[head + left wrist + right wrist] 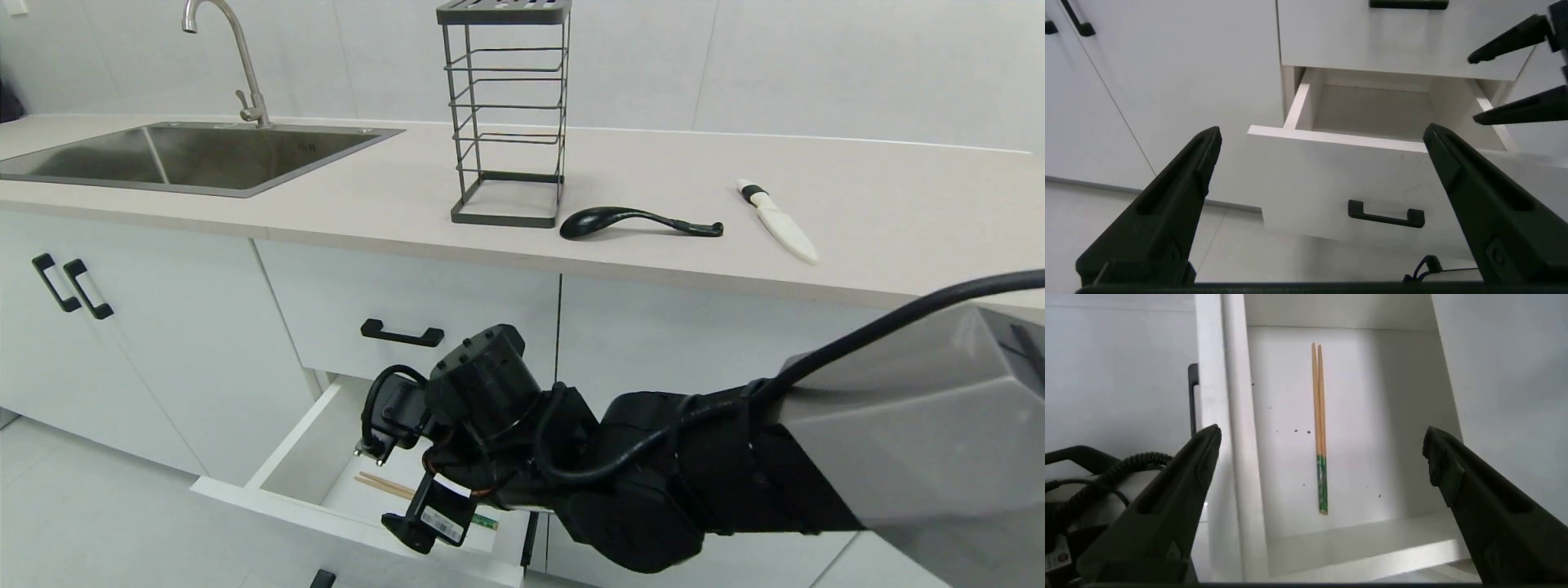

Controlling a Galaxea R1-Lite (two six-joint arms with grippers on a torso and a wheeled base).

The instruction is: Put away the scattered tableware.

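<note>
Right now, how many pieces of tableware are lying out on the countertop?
2: a black spoon just right of the wire rack, and a white knife farther right. None looks hidden.

On our desk (857, 204), the sink (196, 155) sits at the far left, with the faucet (238, 61) behind it. The wire rack (506, 122) stands near the middle. The ladle (589, 222) lies just right of the rack's foot, its bowl toward the rack. Farther right lies the knife (780, 224), apart from the ladle. Below the desk, under a closed drawer (343, 294), a second drawer (298, 437) stands pulled out, and a pair of chopsticks (1320, 416) lies side by side on its floor. Our right end effector (392, 488) hangs over the open drawer, above the chopsticks. Our left end effector (1320, 131) sits before the drawer's front, apart from it.
</note>
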